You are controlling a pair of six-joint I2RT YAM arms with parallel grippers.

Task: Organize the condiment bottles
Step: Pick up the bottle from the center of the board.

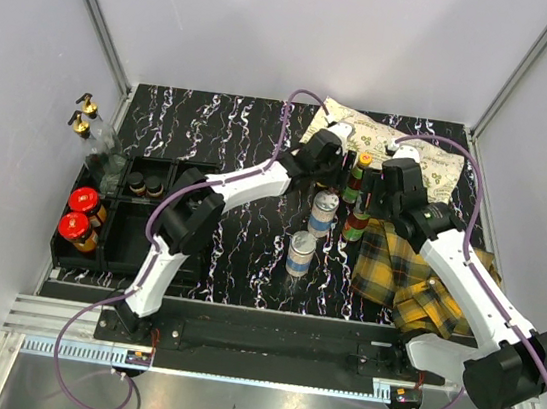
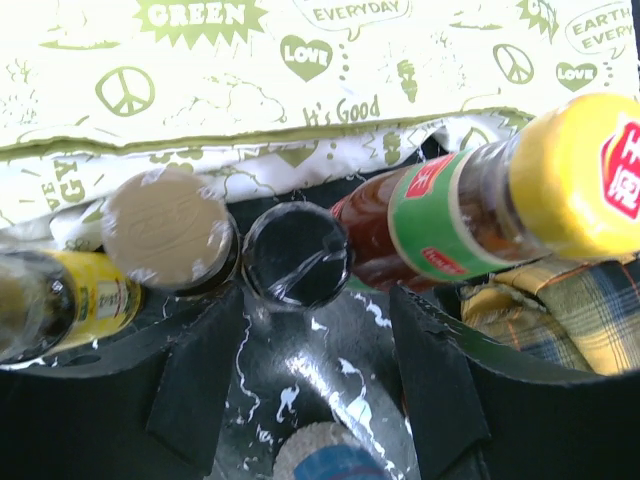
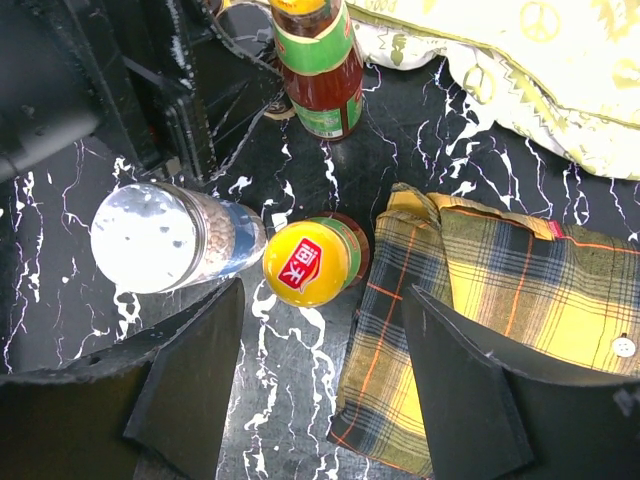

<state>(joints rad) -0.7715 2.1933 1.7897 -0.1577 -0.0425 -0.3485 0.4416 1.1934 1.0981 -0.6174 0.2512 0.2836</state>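
My left gripper [image 2: 318,312] is open over the dark marble table by the printed bag. Just past its fingertips stand a small black-capped bottle [image 2: 297,255] and a beige-lidded jar [image 2: 167,230]. A yellow-labelled bottle [image 2: 70,300] stands to their left and a yellow-capped sauce bottle [image 2: 500,205] leans in on the right. My right gripper [image 3: 322,305] is open too, with nothing between its fingers. A yellow-capped sauce bottle [image 3: 307,262] stands just ahead of its tips, beside a silver-lidded shaker [image 3: 160,237]. A second sauce bottle [image 3: 318,70] stands farther off.
A black compartment tray [image 1: 128,236] at the left holds two red-lidded jars [image 1: 79,214] and two small dark bottles [image 1: 145,185]. Gold-capped clear bottles [image 1: 83,117] stand in its back left corner. A green-printed bag [image 1: 383,138] lies at the back, a yellow plaid cloth [image 1: 425,280] on the right, and another shaker [image 1: 300,253] mid-table.
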